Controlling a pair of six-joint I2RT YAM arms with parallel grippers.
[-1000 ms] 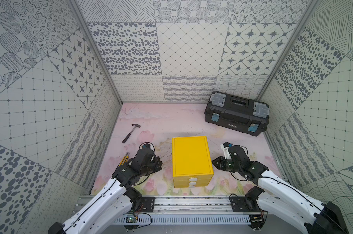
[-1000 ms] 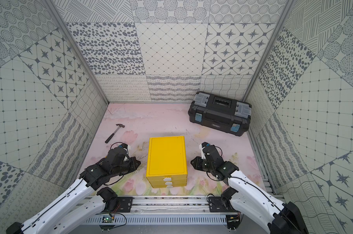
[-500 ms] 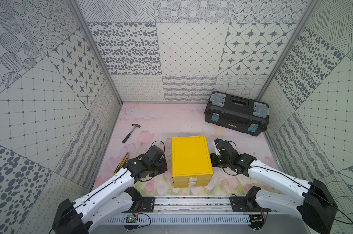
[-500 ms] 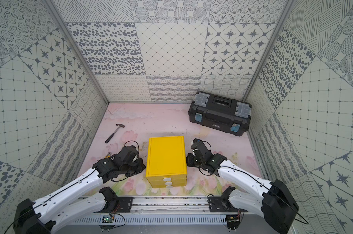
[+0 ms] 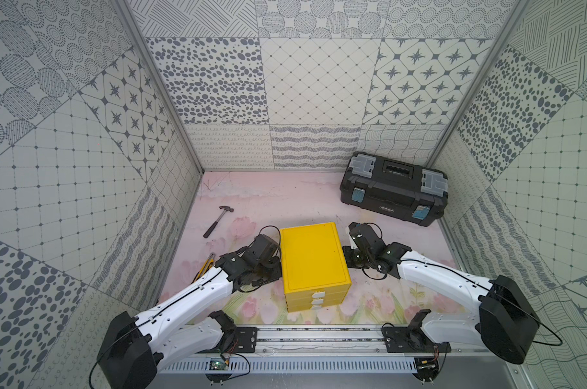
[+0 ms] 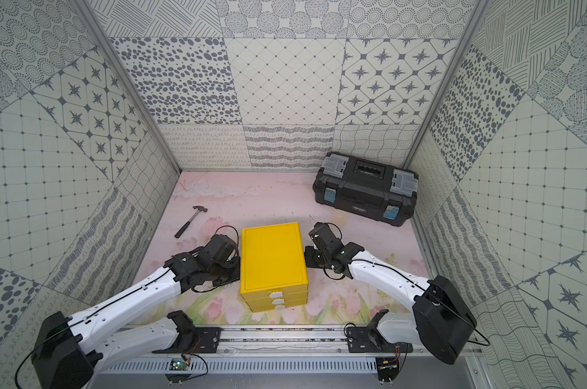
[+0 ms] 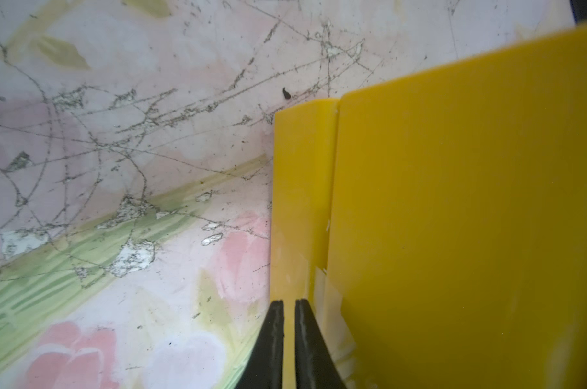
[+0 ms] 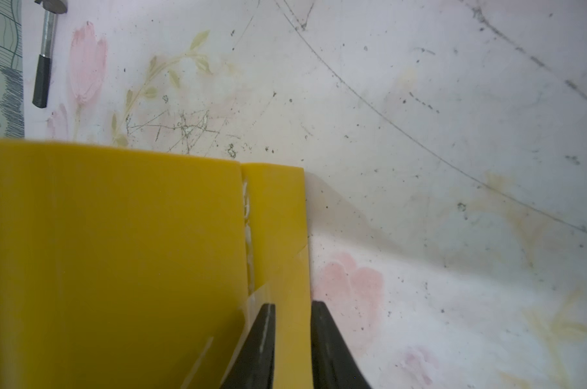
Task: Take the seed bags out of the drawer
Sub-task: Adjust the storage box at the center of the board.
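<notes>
We start at the left gripper (image 7: 288,303). Its two black fingers (image 7: 274,336) are all but together, with only a thin slit between them and nothing held. The tips sit right against the left side wall of the yellow plastic three-drawer cabinet (image 7: 453,219).

On the right gripper (image 8: 292,304) the jaws are a little apart, with the tips at the cabinet's right side wall by a corner. We cannot tell if they pinch that edge or just lie against it. A bit of clear tape (image 8: 260,294) shows on the yellow just beside them.

In both top views the white left arm (image 5: 198,293) and the white right arm (image 5: 437,276) reach in from the near rail (image 5: 319,340) and flank the cabinet, one wrist on each side.

The cabinet stands upright on the pink floral table top (image 5: 285,198), front towards the rail. All three drawers (image 5: 317,302), each with a white pull tab, are pushed in. The seed bags show in no view, and we cannot tell which drawer holds them.

Further out:
- A small hammer with black grip (image 5: 218,220) lies flat beyond the left arm, apart from the cabinet.
- A black plastic toolbox with grey lid panels and blue latches (image 5: 391,192) sits at the far right corner, lid shut.
- A narrow yellow-and-black tool (image 5: 204,266) lies just beside the left arm, partly hidden.
</notes>
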